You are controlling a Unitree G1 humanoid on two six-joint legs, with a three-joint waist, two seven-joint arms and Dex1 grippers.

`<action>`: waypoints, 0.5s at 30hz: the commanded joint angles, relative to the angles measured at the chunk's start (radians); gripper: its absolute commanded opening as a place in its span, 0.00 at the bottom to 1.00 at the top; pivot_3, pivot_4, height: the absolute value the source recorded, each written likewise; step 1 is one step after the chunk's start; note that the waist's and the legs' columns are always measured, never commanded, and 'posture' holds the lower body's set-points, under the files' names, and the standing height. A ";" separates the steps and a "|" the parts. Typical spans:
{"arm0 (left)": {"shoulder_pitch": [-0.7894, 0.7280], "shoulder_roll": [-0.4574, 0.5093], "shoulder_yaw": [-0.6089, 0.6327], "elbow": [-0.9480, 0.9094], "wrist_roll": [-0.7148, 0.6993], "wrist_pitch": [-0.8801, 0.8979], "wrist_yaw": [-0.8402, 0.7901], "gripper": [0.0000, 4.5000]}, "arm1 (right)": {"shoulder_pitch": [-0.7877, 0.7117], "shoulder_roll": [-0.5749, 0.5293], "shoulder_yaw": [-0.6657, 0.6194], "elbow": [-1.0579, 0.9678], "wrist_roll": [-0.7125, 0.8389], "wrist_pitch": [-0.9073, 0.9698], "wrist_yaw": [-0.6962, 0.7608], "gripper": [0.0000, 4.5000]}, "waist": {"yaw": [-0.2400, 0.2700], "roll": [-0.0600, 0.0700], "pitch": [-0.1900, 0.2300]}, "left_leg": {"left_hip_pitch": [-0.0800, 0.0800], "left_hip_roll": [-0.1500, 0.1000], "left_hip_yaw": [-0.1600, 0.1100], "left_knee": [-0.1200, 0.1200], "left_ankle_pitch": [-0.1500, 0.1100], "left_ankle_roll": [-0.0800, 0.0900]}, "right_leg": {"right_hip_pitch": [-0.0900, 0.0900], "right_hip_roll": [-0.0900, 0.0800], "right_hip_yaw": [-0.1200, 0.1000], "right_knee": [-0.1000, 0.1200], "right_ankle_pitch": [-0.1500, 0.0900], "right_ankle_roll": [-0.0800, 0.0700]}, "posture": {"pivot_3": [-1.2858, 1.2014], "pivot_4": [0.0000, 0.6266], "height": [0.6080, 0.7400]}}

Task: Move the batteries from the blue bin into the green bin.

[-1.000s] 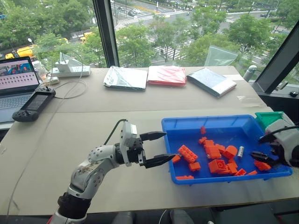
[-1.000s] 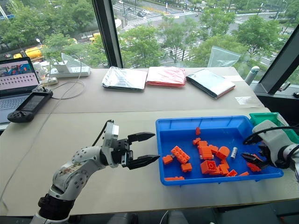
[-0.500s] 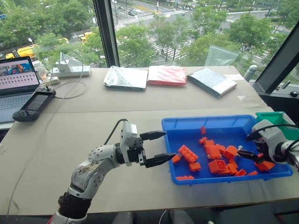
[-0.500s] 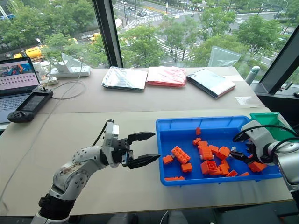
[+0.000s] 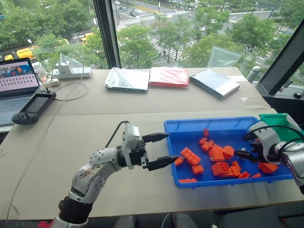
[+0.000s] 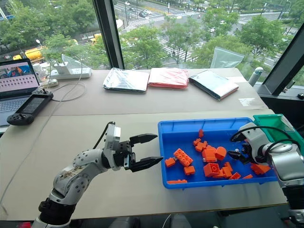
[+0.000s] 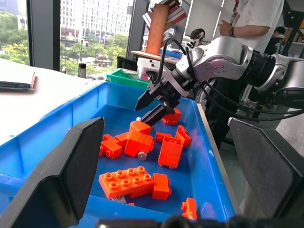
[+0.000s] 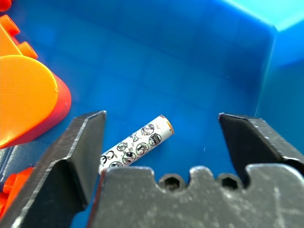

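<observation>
Where head views hide it, a battery [image 8: 136, 143] lies between the right gripper's [image 8: 161, 142] jaws.

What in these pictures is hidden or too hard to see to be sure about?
- Green bin: its inside, hidden in the eye views by the right arm and its own rim.
- Battery: one end, hidden in the right wrist view by a finger of the right gripper.
- More batteries in the blue bin: possibly under bricks.

Silver arms, black cables, black claw [image 5: 159, 150] fingers
</observation>
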 commanded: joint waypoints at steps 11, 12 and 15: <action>-0.017 -0.008 0.004 -0.031 -0.020 0.010 0.014 1.00 | 0.024 0.007 0.004 -0.007 -0.006 0.014 0.015 0.01 | -0.001 0.000 0.000 | 0.000 0.000 0.000 0.000 0.000 0.000 | 0.000 0.000 0.000 0.000 0.000 0.000 | 0.52 0.24 1.00; -0.018 -0.009 0.003 -0.031 -0.019 0.011 0.015 1.00 | 0.019 0.004 -0.008 -0.008 -0.008 0.013 0.006 0.01 | 0.000 0.000 0.000 | 0.000 0.000 0.000 0.000 0.000 0.000 | 0.000 0.000 0.000 0.000 0.000 0.000 | 0.52 0.24 1.00; -0.019 -0.012 0.002 -0.030 -0.020 0.015 0.015 1.00 | 0.007 -0.009 -0.031 -0.021 -0.009 0.014 -0.006 0.01 | 0.000 0.000 0.000 | 0.000 0.000 0.000 0.000 0.000 0.000 | 0.000 0.000 0.000 0.000 0.000 0.000 | 0.52 0.24 1.00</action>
